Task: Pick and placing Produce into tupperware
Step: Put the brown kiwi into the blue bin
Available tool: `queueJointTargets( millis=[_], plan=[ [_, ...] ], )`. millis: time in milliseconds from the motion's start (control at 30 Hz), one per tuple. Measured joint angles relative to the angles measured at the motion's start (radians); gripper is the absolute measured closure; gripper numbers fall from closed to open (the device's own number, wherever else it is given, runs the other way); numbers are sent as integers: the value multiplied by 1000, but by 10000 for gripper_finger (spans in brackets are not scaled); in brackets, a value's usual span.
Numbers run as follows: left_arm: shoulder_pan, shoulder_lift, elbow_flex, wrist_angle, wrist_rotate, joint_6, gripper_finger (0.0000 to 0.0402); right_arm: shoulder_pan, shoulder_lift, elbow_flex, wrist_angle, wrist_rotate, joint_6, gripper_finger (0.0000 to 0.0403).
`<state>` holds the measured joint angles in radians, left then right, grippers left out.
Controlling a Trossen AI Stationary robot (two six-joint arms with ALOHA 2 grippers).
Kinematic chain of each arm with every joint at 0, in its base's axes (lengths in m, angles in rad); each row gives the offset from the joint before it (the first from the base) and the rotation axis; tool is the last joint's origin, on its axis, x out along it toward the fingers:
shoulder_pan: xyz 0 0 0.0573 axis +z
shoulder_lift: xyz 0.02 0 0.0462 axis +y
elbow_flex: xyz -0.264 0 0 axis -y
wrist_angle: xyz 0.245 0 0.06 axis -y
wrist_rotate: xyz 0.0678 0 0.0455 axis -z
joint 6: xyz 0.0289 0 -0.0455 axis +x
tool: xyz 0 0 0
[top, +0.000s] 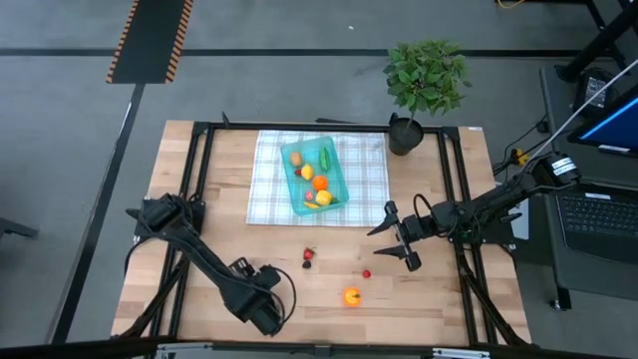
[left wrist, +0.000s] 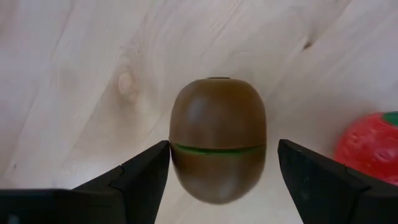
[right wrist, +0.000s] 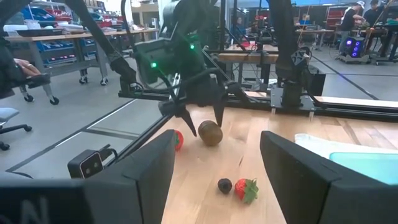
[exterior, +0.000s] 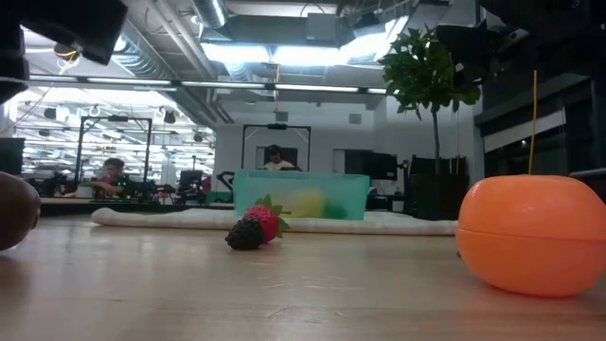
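Kiwi (left wrist: 218,147) between the left gripper's (left wrist: 224,168) spread fingers (left wrist: 144,174), one touching its side, the other apart — smooth brown egg shape with a green seam, on pale wood. Hidden under the arm from above; seen whole from the right wrist. Right gripper (top: 397,236) open, well apart. Tupperware (top: 297,191) — translucent teal — holds produce.
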<state>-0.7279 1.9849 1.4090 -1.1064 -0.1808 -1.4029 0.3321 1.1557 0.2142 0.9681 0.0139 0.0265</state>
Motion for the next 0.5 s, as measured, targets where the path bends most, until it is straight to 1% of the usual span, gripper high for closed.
queueJointTargets(
  millis=[300, 500],
  plan=[
    [1, 37, 0, 18, -19, 0, 113, 0, 0, 0, 1, 0, 21, 166],
    [6, 37, 0, 52, -42, 0, 113, 0, 0, 0, 1, 0, 21, 166]
  ],
)
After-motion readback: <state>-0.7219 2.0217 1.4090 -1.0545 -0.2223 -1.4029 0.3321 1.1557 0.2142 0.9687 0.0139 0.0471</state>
